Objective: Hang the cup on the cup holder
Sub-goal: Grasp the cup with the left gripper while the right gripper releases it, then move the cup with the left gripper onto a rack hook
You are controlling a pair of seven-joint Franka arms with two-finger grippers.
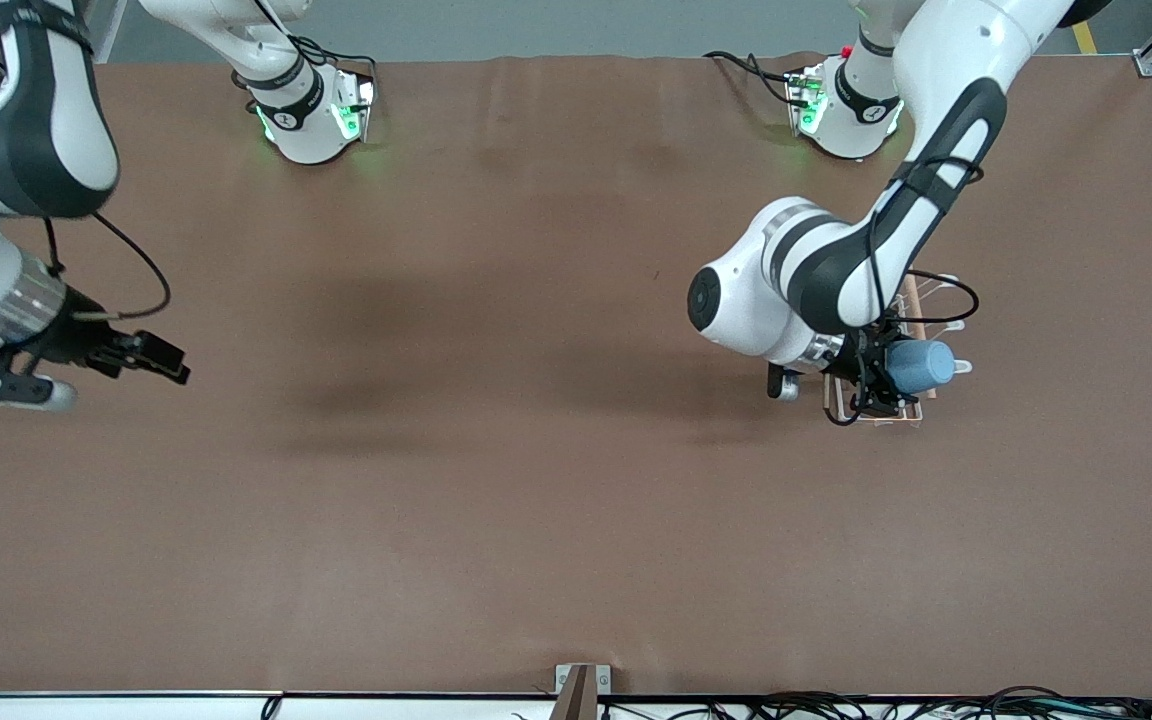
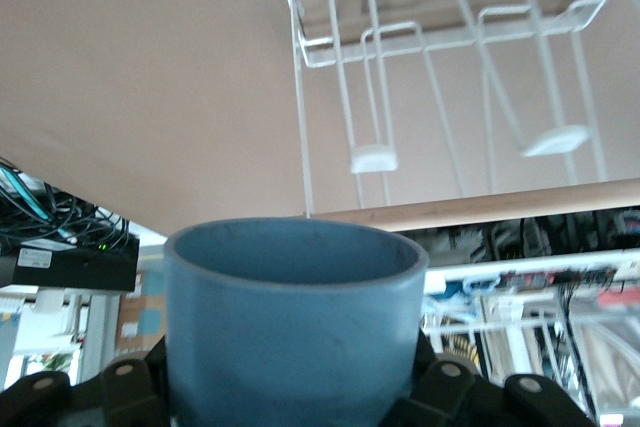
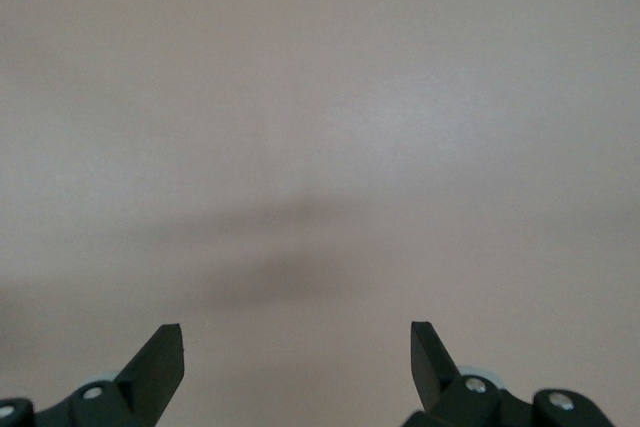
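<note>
The right tool [image 1: 121,365], the higher of the two, hangs over bare brown surface [image 1: 496,480] at the right arm's end; this arm waits, its fingers [image 3: 160,372] spread wide with nothing between them. Toward the left arm's end, the left tool [image 1: 871,375] is closed around the cup [image 1: 921,365], carried on its side over the end of the cup holder [image 1: 911,415] nearest the front camera. The left forearm slopes down from its base, the wrist bent over the rack. In the left wrist view the cup's [image 2: 290,332] open mouth faces the wire prongs [image 2: 375,157] and wooden rod [image 2: 520,205]. I judge the pickup and carry done; what remains is seating the cup on a prong and letting go, since no prong can be seen inside it yet.
</note>
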